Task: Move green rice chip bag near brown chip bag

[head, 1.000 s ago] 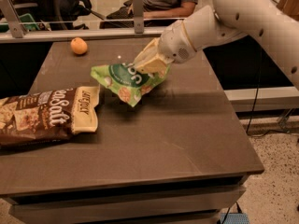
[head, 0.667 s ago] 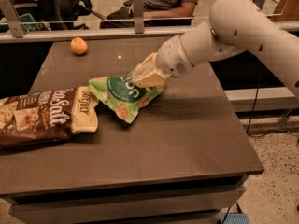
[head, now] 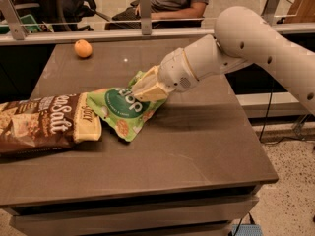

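The green rice chip bag (head: pixel 123 111) is light green with a dark green round logo. It hangs tilted just above the dark table (head: pixel 197 146), its left corner over the cream end of the brown chip bag. The brown chip bag (head: pixel 42 123) lies flat at the table's left edge, with white "Sea Salt" lettering. My gripper (head: pixel 147 88) is opening at the green bag's upper right edge, its cream fingers at the crinkled top. The white arm reaches in from the upper right.
An orange (head: pixel 83 48) sits at the table's back left. A metal rail with glass (head: pixel 142 28) runs behind the table, with a seated person beyond it. The table's front edge (head: pixel 138 191) and right edge drop to the floor.
My gripper has carried the green bag left and toward the front, from the table's middle to the brown bag's cream end. The brown bag has shifted slightly left and the orange has not moved.
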Motion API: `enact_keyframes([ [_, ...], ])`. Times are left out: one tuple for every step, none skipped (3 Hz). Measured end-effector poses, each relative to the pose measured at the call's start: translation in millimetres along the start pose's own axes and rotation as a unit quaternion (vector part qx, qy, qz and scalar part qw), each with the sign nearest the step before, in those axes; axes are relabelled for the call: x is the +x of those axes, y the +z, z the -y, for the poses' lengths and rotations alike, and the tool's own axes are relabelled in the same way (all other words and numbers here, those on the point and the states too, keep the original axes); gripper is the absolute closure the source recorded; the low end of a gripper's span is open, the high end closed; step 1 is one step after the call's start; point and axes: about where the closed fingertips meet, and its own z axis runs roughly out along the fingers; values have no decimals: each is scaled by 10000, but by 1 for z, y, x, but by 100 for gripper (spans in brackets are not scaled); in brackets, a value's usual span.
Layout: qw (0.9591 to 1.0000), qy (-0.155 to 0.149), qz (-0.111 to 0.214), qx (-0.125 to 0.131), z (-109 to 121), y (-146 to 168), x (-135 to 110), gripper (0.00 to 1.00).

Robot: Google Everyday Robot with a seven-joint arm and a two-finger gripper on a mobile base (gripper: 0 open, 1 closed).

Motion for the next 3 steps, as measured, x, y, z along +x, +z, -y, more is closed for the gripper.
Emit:
enact_keyframes([
  [10000, -1, 0, -1, 0, 0, 0, 61],
  [10000, -1, 0, -1, 0, 0, 0, 37],
  [9999, -87, 53, 2, 2, -5, 1, 14],
])
